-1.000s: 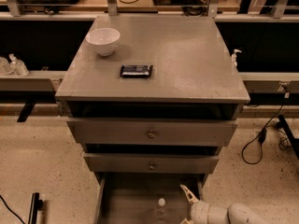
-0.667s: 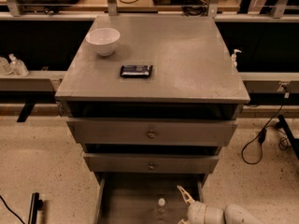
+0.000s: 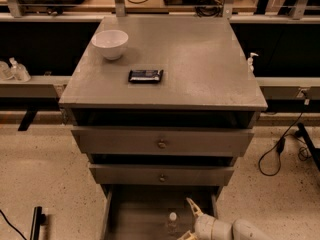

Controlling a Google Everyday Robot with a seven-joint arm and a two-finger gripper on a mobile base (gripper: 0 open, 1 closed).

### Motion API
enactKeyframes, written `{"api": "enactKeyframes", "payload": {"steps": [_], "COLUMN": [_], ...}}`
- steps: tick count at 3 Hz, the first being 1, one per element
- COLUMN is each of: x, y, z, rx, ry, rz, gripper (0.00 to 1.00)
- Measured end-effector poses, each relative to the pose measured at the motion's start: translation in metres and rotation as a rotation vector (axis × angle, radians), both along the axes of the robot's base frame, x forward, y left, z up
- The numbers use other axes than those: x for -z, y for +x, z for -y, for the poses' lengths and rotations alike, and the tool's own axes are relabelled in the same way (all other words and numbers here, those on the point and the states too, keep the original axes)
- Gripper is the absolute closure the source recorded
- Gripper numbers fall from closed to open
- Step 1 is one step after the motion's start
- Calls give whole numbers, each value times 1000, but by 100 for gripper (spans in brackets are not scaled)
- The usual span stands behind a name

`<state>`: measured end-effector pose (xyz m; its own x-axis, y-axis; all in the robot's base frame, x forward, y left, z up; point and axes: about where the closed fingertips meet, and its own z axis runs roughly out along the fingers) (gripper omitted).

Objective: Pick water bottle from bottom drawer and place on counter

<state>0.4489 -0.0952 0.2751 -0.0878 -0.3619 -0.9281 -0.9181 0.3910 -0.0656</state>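
Note:
The water bottle [image 3: 172, 222], small and clear with a white cap, stands upright on the floor of the pulled-out bottom drawer [image 3: 131, 215]. My gripper [image 3: 187, 220] is low in that drawer, just right of the bottle. It is open, with one finger [image 3: 193, 207] behind and right of the bottle and the other at the frame's lower edge. It holds nothing. The counter [image 3: 200, 64] is the grey top of the cabinet above.
A white bowl [image 3: 110, 43] and a dark flat packet [image 3: 145, 75] lie on the counter's left half. Two wider knobbed drawers [image 3: 162, 143] stick out above the bottom drawer. A white pump bottle [image 3: 251, 62] stands at the counter's right edge. Cables [image 3: 280, 149] lie on the floor at right.
My gripper has shifted a little to the left inside the bottom drawer, closer to the water bottle. The bottle has not moved.

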Motion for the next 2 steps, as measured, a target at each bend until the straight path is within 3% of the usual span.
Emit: {"api": "enactKeyframes", "payload": {"steps": [2], "x": [22], "y": [17], "z": [-29], "rx": [37], "ry": [33], "rz": [-68], "gripper": [34]}}
